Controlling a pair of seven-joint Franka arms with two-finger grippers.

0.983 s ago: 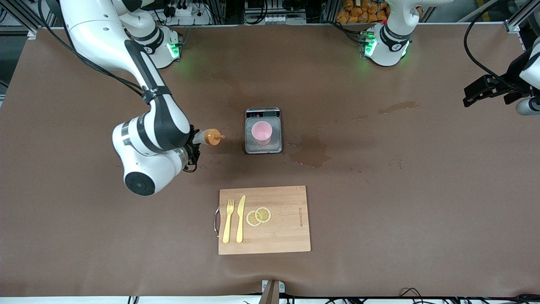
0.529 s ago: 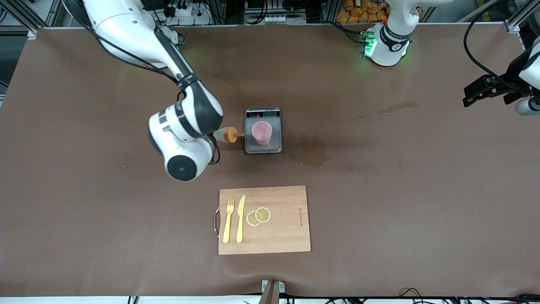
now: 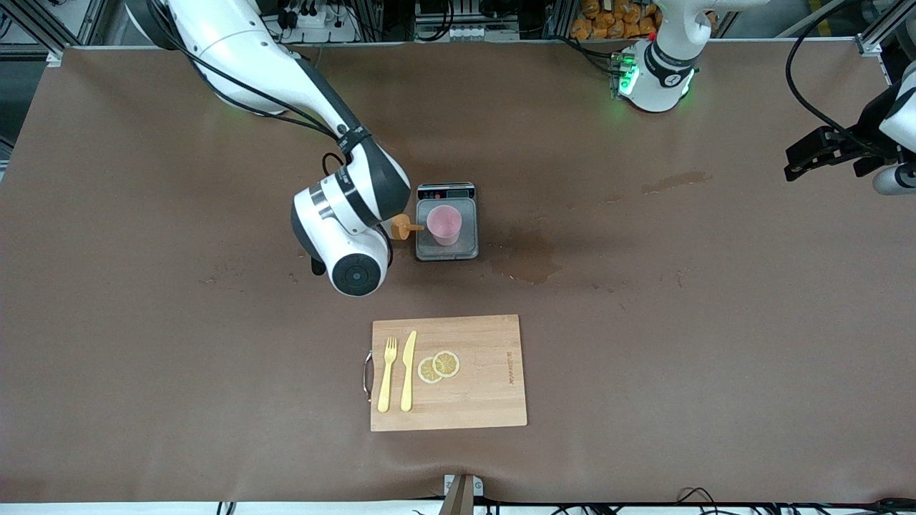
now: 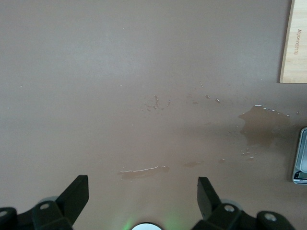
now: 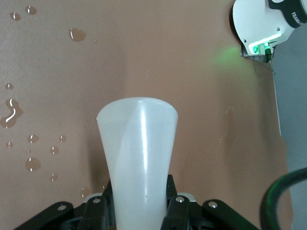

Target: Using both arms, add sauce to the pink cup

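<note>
Sauce is now carried up to the pink cup, clamped sideways in right gripper; left gripper is parked open.

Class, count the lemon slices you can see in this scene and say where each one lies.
2. Both lie on the wooden cutting board, overlapping beside the knife: one lemon slice partly covers the other slice. None seem hidden.

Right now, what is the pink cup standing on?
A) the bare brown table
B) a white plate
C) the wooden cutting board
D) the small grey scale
D: the pink cup sits on the grey scale, while the cutting board lies nearer the front camera with only a fork, a knife and lemon slices on it.
</note>
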